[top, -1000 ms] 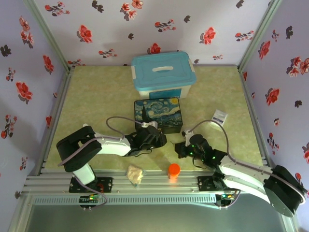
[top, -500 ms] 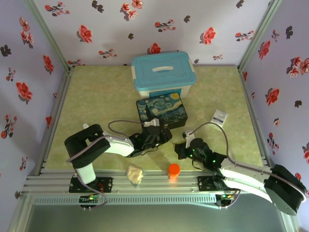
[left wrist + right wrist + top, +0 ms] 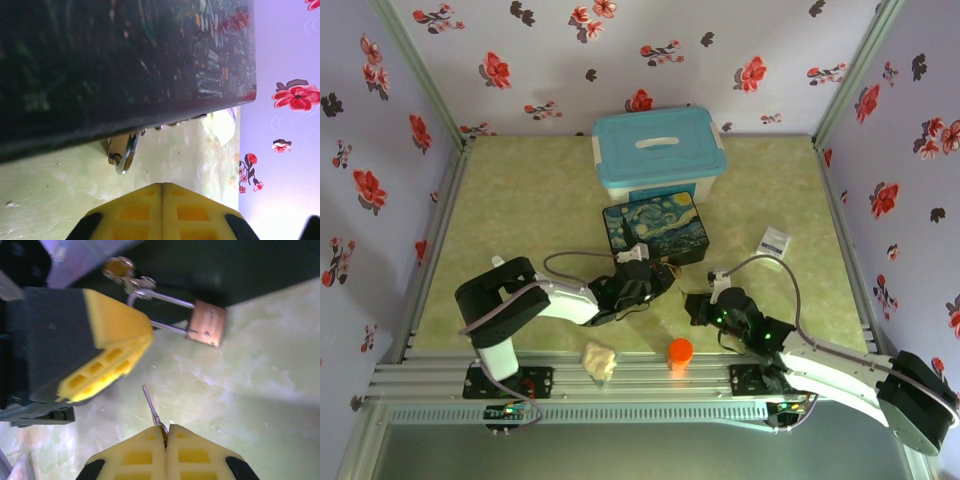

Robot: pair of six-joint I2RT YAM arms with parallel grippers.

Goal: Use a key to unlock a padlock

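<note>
The brass padlock [image 3: 206, 330] hangs by its thin silvery shackle [image 3: 165, 300] from the hasp of the dark painted box [image 3: 655, 228]. In the left wrist view the padlock [image 3: 122, 150] shows edge-on under the box's lower edge. My right gripper [image 3: 165, 428] is shut on the small silvery key [image 3: 152, 408]. The key's blade points up and left, short of the padlock, over bare table. My left gripper [image 3: 162, 185] is shut with nothing in it, just in front of the box, and its yellow fingers [image 3: 112, 352] lie left of the padlock.
A blue lidded container [image 3: 658, 150] stands behind the painted box. An orange round cap [image 3: 680, 350] and a crumpled paper wad [image 3: 600, 360] sit near the front edge. A white card [image 3: 775, 240] lies to the right. Floral walls close in the table.
The painted box has turned and slid slightly away and to the right, with my left gripper following to the right. My right gripper has barely moved, still holding the key.
</note>
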